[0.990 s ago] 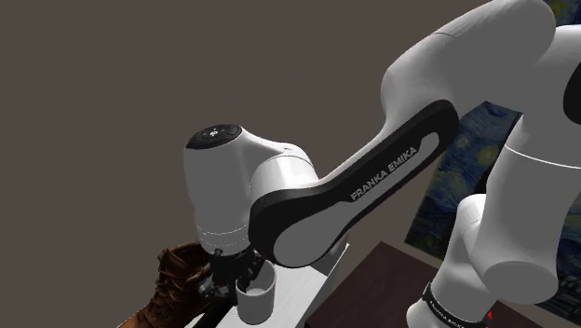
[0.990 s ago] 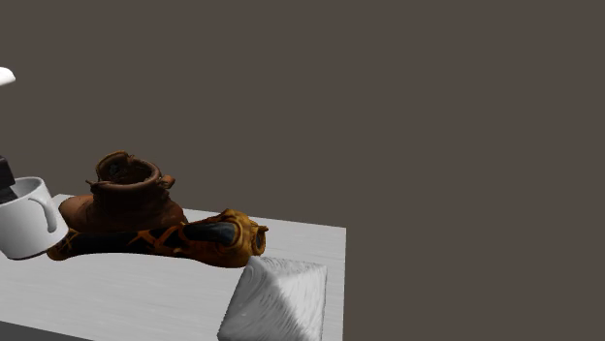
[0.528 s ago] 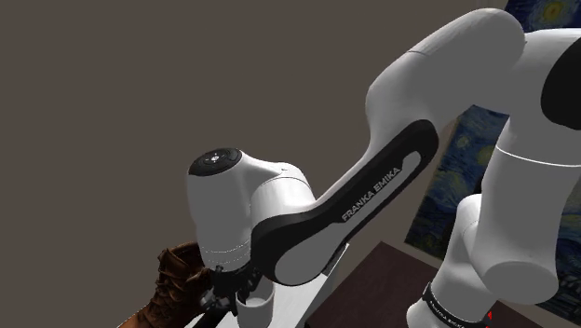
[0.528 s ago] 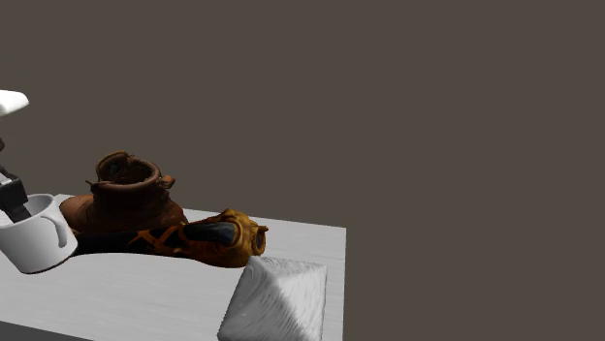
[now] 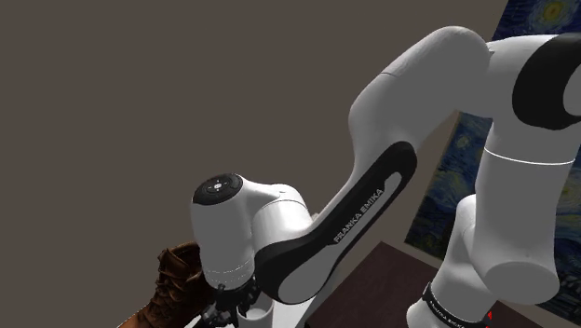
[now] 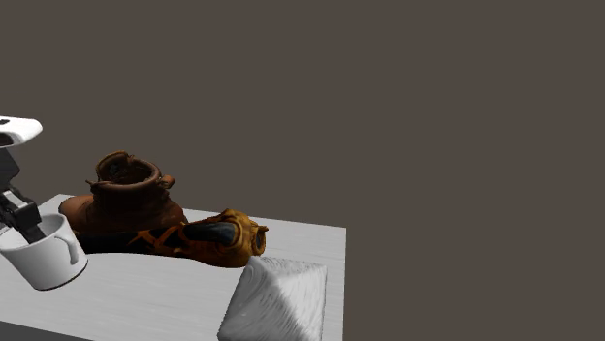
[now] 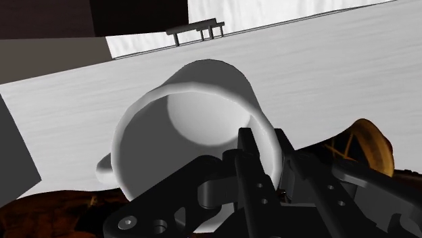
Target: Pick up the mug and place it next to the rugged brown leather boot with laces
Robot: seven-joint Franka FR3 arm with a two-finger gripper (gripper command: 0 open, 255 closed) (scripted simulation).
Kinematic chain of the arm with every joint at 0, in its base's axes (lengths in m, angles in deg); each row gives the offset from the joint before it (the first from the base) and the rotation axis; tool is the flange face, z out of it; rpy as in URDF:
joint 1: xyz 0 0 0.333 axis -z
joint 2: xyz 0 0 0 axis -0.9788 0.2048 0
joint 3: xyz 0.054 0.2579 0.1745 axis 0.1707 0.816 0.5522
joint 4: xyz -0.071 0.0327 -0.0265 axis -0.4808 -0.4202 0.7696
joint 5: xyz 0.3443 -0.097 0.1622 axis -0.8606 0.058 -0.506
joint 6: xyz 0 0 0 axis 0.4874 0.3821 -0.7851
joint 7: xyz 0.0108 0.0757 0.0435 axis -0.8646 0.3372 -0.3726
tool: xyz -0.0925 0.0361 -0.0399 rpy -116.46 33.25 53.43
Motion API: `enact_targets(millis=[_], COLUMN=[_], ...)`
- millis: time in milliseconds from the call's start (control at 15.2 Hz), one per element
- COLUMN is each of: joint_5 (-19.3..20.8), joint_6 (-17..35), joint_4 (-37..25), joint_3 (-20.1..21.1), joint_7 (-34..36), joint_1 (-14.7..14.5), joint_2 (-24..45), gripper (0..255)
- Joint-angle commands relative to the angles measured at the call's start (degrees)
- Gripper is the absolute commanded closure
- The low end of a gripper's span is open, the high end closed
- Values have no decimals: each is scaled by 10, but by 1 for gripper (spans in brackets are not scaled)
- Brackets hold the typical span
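Observation:
A plain white mug (image 6: 44, 257) hangs tilted, low over the pale table (image 6: 155, 291), in front of the brown laced boot (image 6: 124, 199). My black gripper (image 6: 23, 218) is shut on the mug's rim, one finger inside and one outside, as the wrist view shows at the gripper (image 7: 267, 147) and the mug (image 7: 193, 111). In the shoulder view the boot (image 5: 173, 287) stands left of the gripper (image 5: 229, 313), and the mug's rim (image 5: 251, 321) peeks out at the bottom edge. Whether the mug touches the table I cannot tell.
An orange-brown strappy shoe (image 6: 215, 238) lies against the boot on the second exterior view's right. A white crumpled block (image 6: 276, 298) sits near the table's front corner. A dark brown surface (image 5: 382, 289) and a starry painting (image 5: 447, 196) lie beside the stand.
The arm has come down and carried the mug lower and toward the second exterior view's right, closer to the boot. The grip on the rim stays the same.

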Motion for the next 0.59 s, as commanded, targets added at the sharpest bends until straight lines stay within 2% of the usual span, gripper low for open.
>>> enact_targets(millis=[0,528], joint_5=[12,58], joint_6=[13,63], joint_4=[1,5], joint_3=[-4,-25], joint_7=[8,41], joint_1=[-3,-17], joint_2=[14,69], gripper=[255,255])
